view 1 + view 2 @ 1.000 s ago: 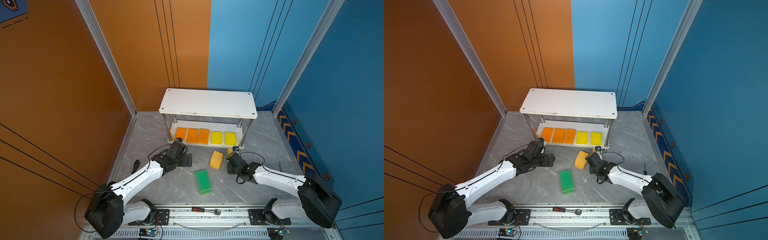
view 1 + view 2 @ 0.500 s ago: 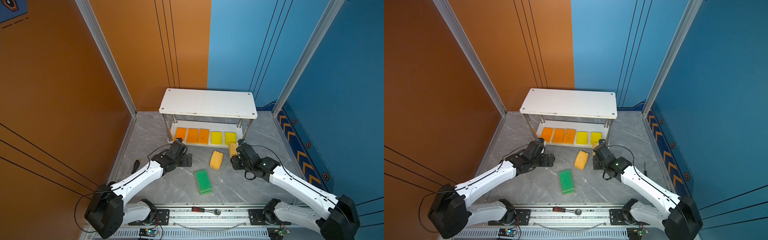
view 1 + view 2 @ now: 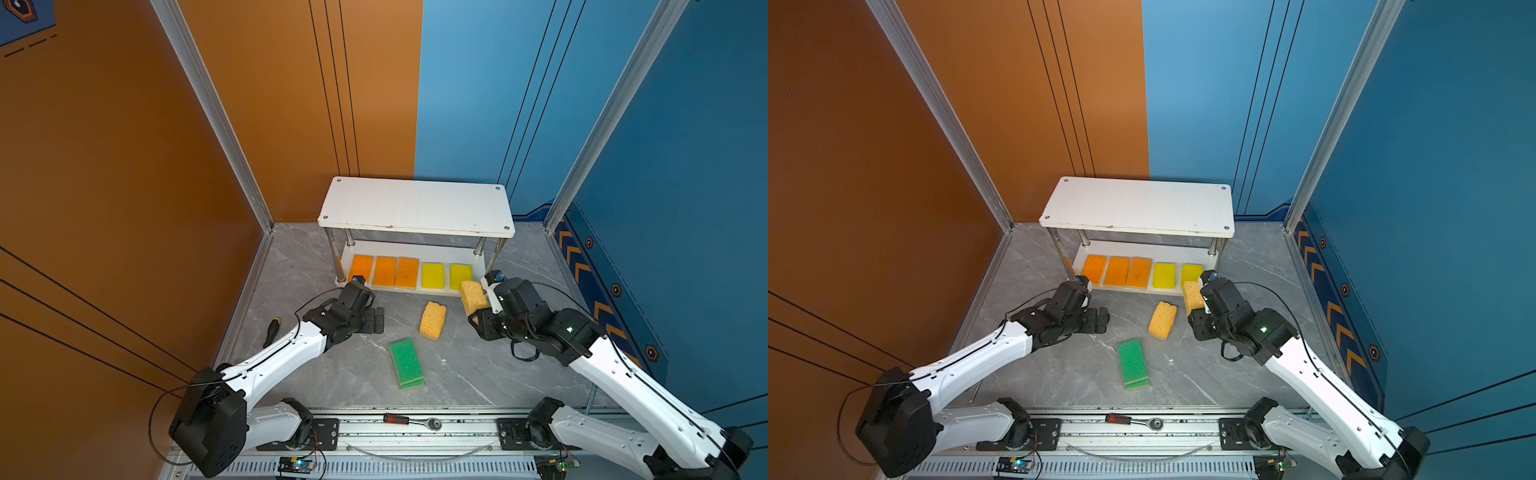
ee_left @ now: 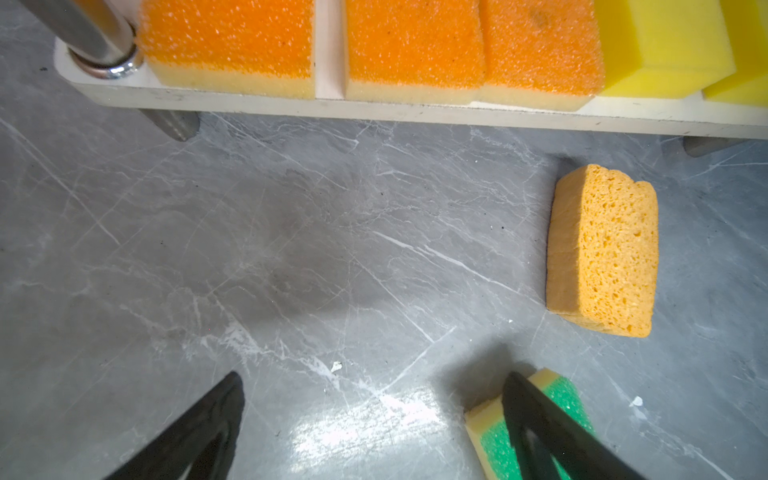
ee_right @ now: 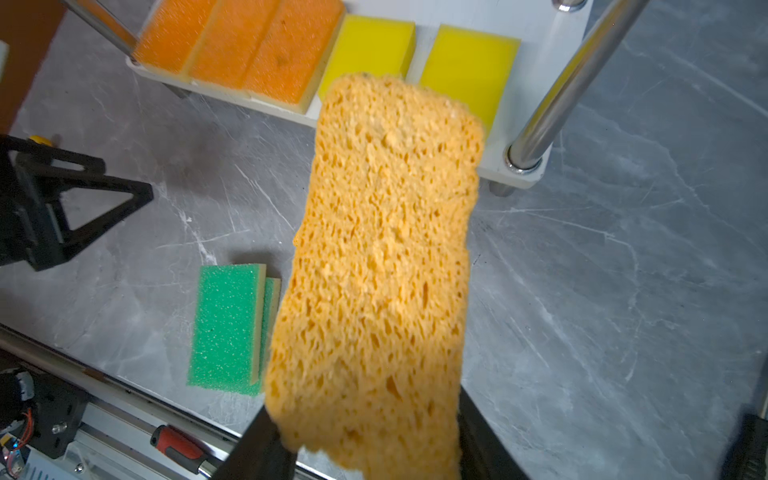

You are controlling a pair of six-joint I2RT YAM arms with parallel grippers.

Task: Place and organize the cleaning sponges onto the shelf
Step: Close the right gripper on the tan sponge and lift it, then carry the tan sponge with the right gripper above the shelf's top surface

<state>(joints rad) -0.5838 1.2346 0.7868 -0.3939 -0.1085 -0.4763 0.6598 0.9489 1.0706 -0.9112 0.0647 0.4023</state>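
The shelf (image 3: 415, 203) stands at the back; its lower board carries three orange-topped sponges (image 3: 384, 270) and two yellow ones (image 3: 446, 275). My right gripper (image 5: 370, 440) is shut on a porous yellow-orange sponge (image 5: 382, 270), held in the air just in front of the shelf's right front post (image 3: 473, 297). A second porous sponge (image 3: 432, 320) lies on the table, also in the left wrist view (image 4: 606, 253). Two green-topped sponges (image 3: 407, 363) lie stacked nearer the front. My left gripper (image 3: 376, 320) is open and empty, low over the table (image 4: 374, 378) left of the sponges.
A black-handled screwdriver (image 3: 272, 330) lies by the left wall. A red-handled ratchet (image 3: 411, 420) rests on the front rail. Orange and blue walls with aluminium posts close in the grey marble table (image 3: 498, 374).
My right gripper has lifted the porous sponge off the table and carried it back toward the shelf's right end. The left arm has not moved.
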